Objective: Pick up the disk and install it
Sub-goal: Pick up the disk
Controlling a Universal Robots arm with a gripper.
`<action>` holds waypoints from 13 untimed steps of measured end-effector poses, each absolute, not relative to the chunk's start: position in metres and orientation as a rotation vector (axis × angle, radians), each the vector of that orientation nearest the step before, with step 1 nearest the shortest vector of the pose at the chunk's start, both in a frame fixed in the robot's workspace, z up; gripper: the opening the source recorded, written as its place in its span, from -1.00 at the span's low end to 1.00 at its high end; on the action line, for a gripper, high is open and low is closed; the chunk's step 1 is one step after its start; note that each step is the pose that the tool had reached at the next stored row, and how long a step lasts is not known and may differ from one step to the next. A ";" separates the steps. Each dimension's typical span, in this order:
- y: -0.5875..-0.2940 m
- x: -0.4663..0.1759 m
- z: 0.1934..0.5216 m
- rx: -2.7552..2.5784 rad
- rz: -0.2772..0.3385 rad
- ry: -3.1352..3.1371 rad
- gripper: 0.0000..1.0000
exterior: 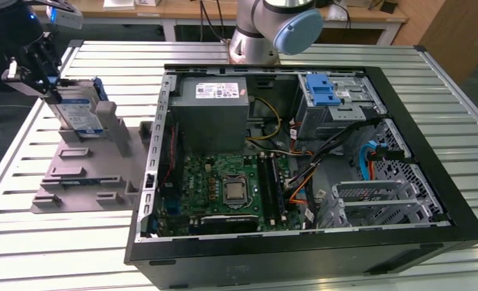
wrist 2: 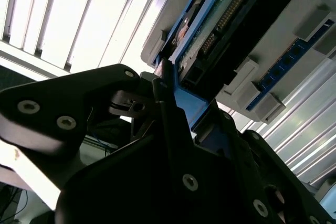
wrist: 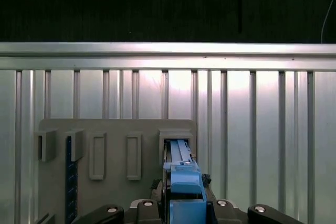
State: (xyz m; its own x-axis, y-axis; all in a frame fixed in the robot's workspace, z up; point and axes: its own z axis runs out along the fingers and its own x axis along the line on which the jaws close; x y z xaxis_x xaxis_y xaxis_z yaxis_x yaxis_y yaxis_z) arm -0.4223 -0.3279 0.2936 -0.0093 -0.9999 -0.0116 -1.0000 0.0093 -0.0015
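Aluminium slats make up the tabletop [exterior: 433, 79], which carries an open black computer case [exterior: 401, 242] with its motherboard exposed. A silver drive cage with a blue latch [exterior: 336, 97] sits in the case's far corner. To the exterior view's left of the case stands a grey slotted fixture [exterior: 85, 176]. The disk [exterior: 77, 112] stands upright on edge in one of its slots, label side showing and blue rails along its edges.

The hand [exterior: 53, 90] sits over the disk's upper edge. In both wrist views its fingers [wrist 2: 163, 90] lie narrow on either side of the blue rail and appear clamped on it.

I judge the pick-up to be the step in hand, with the disk gripped but not yet out of its slot. Freeing it calls for a firm hold and a straight pull along the slot, so the rails don't bind on the fixture walls.
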 end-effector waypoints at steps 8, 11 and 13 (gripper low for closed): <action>-0.328 -0.422 0.294 -2.205 0.011 2.225 -0.27; -0.328 -0.422 0.294 -2.205 0.011 2.225 -0.27; -0.328 -0.422 0.295 -2.205 0.011 2.226 -0.27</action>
